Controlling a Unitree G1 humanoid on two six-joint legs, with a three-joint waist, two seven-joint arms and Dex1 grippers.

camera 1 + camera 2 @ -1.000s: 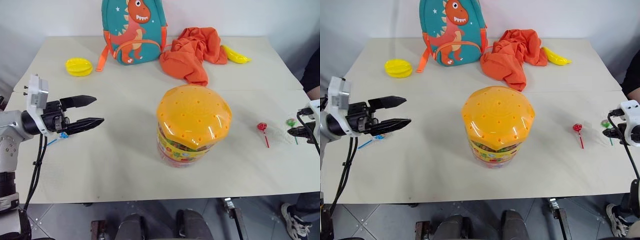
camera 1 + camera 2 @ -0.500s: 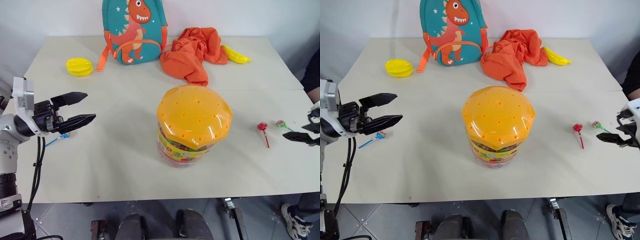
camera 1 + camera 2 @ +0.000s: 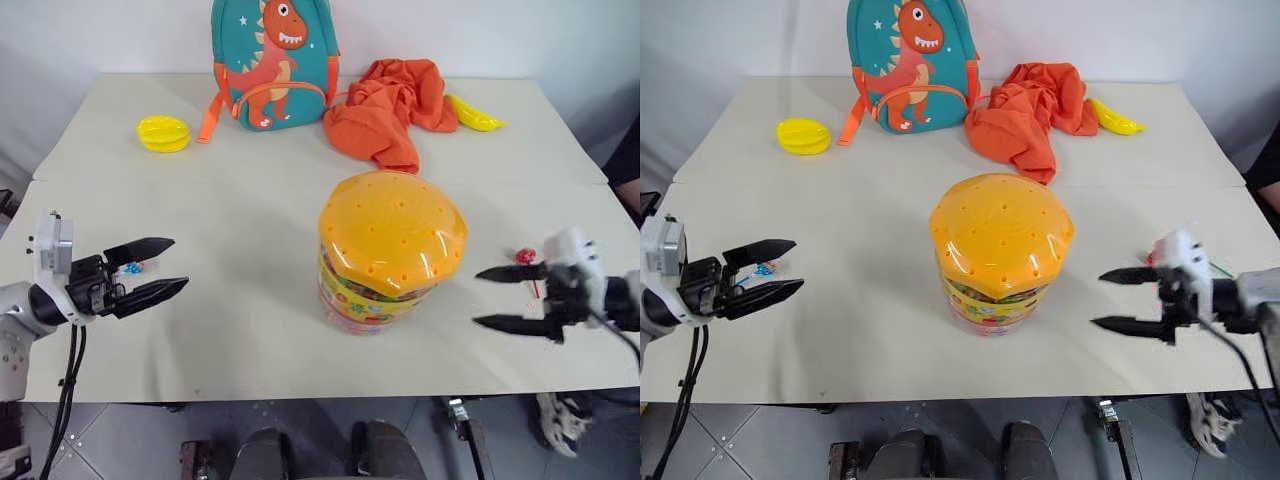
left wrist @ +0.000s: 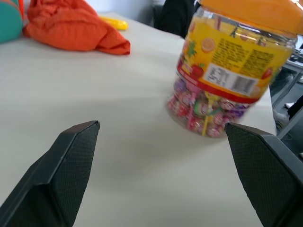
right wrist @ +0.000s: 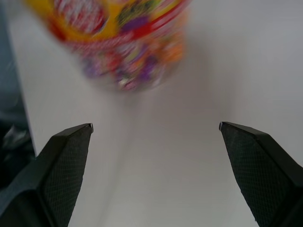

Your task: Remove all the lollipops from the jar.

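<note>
pale and wide, the tabletop [image 3: 250, 180] holds a big jar [image 3: 388, 253] in the middle, with a dinosaur backpack [image 3: 270, 62], an orange cloth [image 3: 392, 108], a yellow banana toy [image 3: 472, 112] and a small yellow dish [image 3: 163, 133] along the far side. the jar is a clear tub with a bright sweets label around it and a domed orange lid [image 3: 392, 228] full of little holes, and the lid is on. through the clear wall near the bottom, in the left wrist view, many wrapped sweets on sticks show inside. a red lollipop [image 3: 524, 257] lies on the tabletop to the right of the jar, just behind the right pincer [image 3: 496, 297], and a blue lollipop [image 3: 131, 267] lies on the left side, close behind the left pincer [image 3: 154, 269]. a third one near the right pincer is too hidden to be sure of. both pincers are wide open and hold nothing. each points in toward the jar from its own side, well apart from it. it looks like the step now is to go back to the jar for another sweet, or to get hold of the jar itself. the next move would need one pincer to hold the tub still while the other deals with the lid, because the lid has to come off or a stick has to be pulled out. the tub looks smooth and round, so it could slip or tip if pushed from one side.
</note>
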